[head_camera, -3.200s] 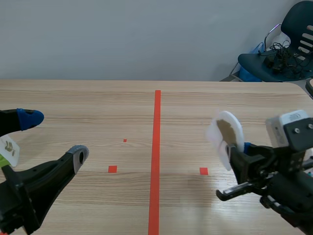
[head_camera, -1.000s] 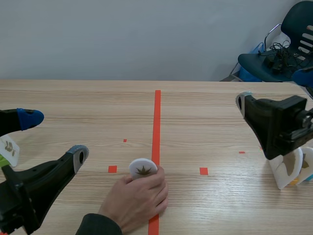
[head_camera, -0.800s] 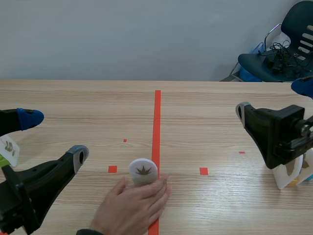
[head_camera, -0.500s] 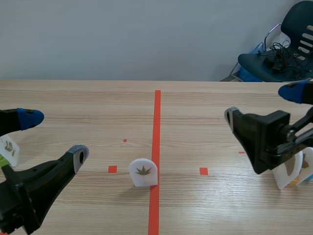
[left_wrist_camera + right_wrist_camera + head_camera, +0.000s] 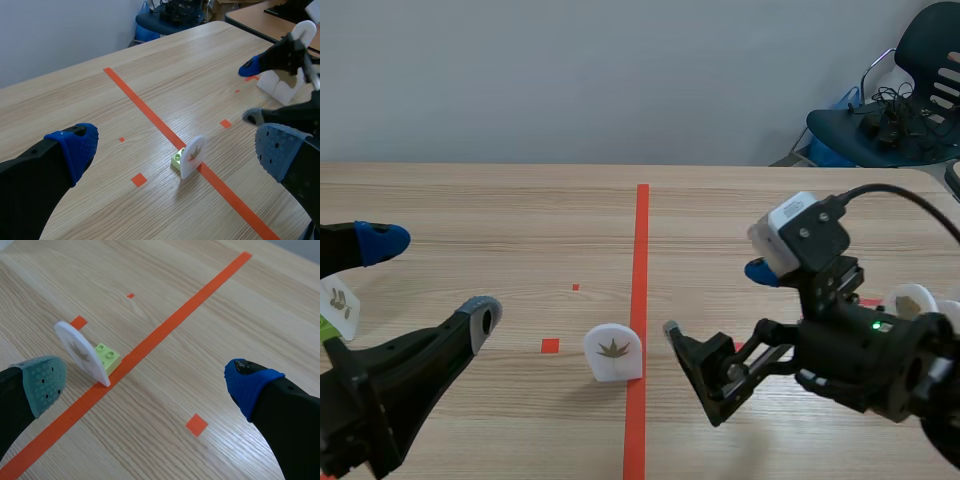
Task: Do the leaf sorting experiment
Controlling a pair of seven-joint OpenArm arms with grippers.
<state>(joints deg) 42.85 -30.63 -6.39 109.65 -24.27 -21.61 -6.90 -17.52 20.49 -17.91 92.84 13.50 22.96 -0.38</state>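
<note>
One leaf card (image 5: 613, 352) stands upright on its green brick (image 5: 107, 356), touching the centre tape line (image 5: 640, 250), probably so it can be picked and sorted. The right claw (image 5: 713, 300) hangs released just right of that line. The left claw (image 5: 430, 276), well left of it, is released too.

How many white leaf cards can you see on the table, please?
3 at least: the middle card stands at the tape line, the left card sits beside the left arm, the right card behind the right arm, where another may hide.
</note>
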